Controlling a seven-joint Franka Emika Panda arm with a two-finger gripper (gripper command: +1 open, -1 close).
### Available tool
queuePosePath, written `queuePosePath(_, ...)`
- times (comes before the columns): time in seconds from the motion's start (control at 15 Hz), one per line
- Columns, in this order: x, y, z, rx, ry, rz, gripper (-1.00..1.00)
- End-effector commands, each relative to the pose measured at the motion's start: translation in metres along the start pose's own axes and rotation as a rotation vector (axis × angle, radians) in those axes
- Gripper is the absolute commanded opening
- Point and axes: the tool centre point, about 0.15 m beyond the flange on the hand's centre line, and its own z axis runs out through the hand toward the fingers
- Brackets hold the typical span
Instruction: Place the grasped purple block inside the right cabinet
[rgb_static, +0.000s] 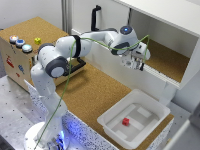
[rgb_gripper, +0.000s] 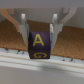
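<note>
My gripper (rgb_static: 135, 63) is shut on the purple block (rgb_gripper: 39, 46), a small dark purple cube with yellow letters on its faces, held between the two fingers (rgb_gripper: 22, 27). In the exterior view the block is hidden by the hand. The gripper hangs just above the front white wall of the right cabinet (rgb_static: 167, 75), at the edge of its opening, with the brown cork floor (rgb_static: 167, 59) beyond it. In the wrist view the cork floor (rgb_gripper: 70, 40) lies behind the block and the white front rim (rgb_gripper: 45, 67) lies below it.
A shallow white tray (rgb_static: 134, 120) with a small red cube (rgb_static: 126, 121) sits at the front. A cork-topped box (rgb_static: 22, 47) with coloured buttons and a yellow cube (rgb_static: 37, 40) stands at the exterior view's left. A black handle (rgb_static: 95, 17) rises behind the arm.
</note>
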Motion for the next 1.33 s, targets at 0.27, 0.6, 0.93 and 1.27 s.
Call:
queuePosePath(0.27,0.047,0.031,0.055,0.156,0.054,0.075,-1.0)
queuePosePath(0.6,0.071,0.036,0.071,0.135,0.028,0.061,-1.0)
queuePosePath(0.93,0.089,0.027,0.065,0.146,0.001,0.052,1.0)
queuePosePath(1.27,0.051,0.02,0.029,0.122,-0.005,0.065,1.0)
